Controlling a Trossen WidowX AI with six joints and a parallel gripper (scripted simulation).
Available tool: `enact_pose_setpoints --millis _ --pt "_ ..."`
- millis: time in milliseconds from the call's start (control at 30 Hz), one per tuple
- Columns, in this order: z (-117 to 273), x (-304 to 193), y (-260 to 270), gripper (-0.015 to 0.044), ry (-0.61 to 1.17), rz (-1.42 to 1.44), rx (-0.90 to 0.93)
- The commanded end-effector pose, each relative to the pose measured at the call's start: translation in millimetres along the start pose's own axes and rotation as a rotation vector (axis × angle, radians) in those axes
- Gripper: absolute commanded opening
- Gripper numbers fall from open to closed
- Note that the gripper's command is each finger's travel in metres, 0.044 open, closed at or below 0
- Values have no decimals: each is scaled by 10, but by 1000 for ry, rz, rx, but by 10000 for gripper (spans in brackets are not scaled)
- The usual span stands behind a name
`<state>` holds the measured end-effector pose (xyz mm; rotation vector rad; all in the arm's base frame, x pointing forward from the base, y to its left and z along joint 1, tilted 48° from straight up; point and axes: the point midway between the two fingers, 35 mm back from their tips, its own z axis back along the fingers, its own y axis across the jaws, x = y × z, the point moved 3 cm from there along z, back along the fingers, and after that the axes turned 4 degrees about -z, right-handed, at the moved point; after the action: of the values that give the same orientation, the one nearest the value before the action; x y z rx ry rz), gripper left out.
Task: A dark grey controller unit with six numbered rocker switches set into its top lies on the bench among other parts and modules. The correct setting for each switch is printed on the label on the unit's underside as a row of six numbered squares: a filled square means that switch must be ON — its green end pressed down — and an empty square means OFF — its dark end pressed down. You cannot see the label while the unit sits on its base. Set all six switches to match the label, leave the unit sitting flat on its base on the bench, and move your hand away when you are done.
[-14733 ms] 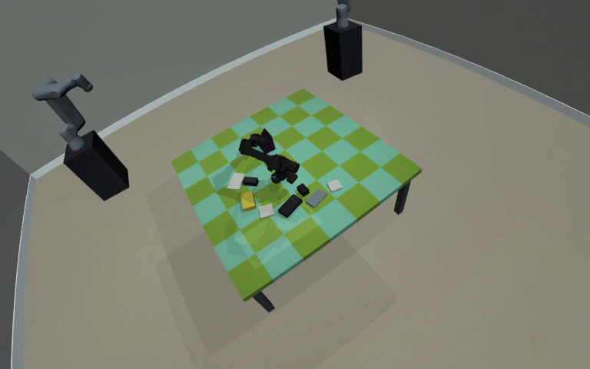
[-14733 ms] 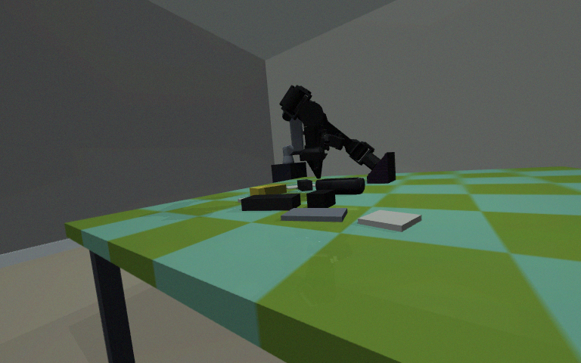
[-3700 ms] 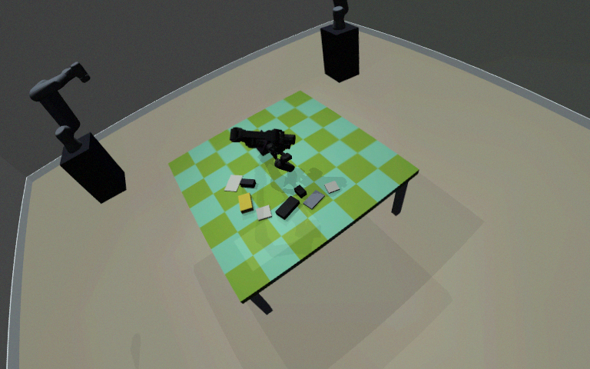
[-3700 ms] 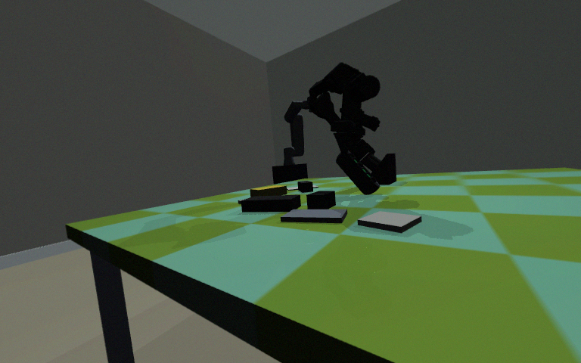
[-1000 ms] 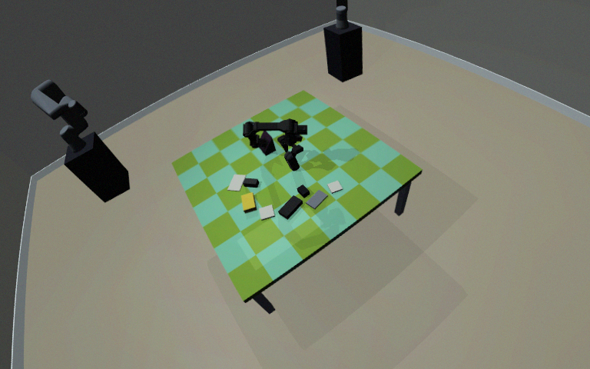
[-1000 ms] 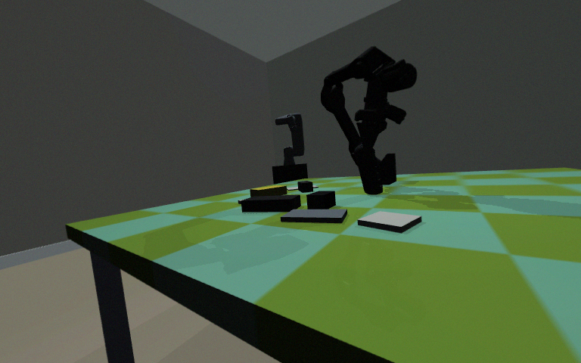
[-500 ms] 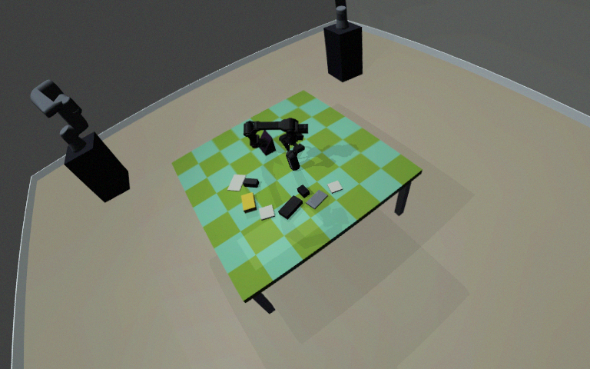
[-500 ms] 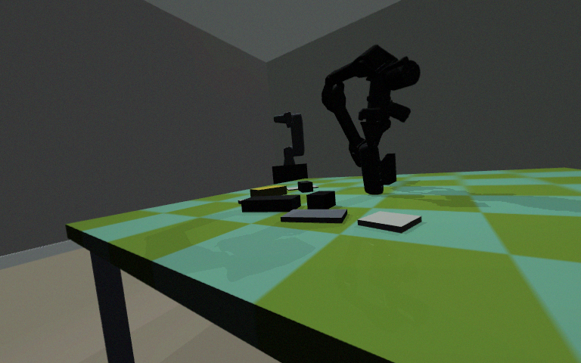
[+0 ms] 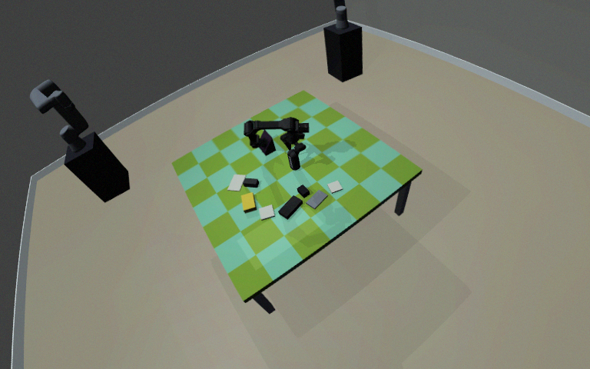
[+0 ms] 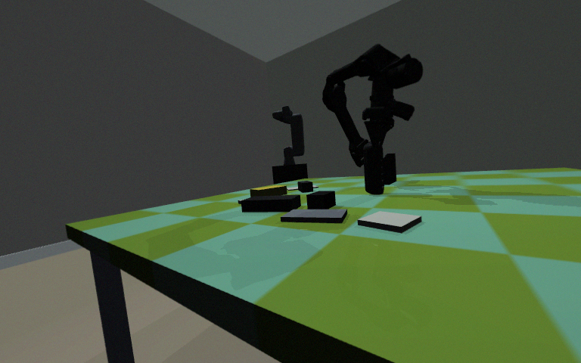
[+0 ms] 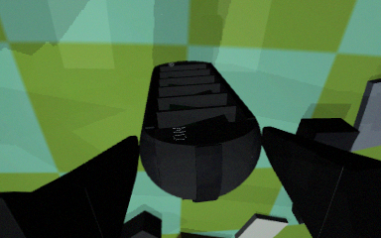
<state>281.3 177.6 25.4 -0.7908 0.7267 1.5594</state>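
Observation:
The dark grey controller unit [image 9: 294,161] [image 10: 373,171] [image 11: 199,166] stands nearly upright on one rounded end, its lower end at or just above the bench; contact is not clear. My gripper [image 9: 297,147] [image 10: 374,144] [image 11: 200,139] points down and is shut on the sides of its upper end. In the wrist view the rocker switches [image 11: 192,101] run away from me in a row. Their raised ends look dark, with a faint green patch on one; individual settings are too dark to read. Small print shows near the close end. The underside label is hidden.
On the checkered bench [image 9: 256,278] lie a long black block [image 9: 290,207] [image 10: 270,203], a small black block [image 9: 303,190] [image 10: 321,200], a grey slab [image 9: 316,199] [image 10: 314,215], a yellow block [image 9: 247,201], another dark block [image 9: 250,182] and white plates [image 9: 335,187] [image 9: 266,212] [image 9: 236,182].

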Motion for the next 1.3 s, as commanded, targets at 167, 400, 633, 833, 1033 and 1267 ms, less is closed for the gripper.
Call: enact_pose_setpoints --millis 167,400,633,833,1033,1267 --pt "-39 95 8 337 -20 8 15" --pt "-40 142 11 337 -36 7 16" --pt "-43 189 15 338 -53 7 17" --pt "-47 229 18 338 -67 7 18" --pt "-52 269 21 338 -81 7 19" --pt "-60 316 25 338 -98 7 20"
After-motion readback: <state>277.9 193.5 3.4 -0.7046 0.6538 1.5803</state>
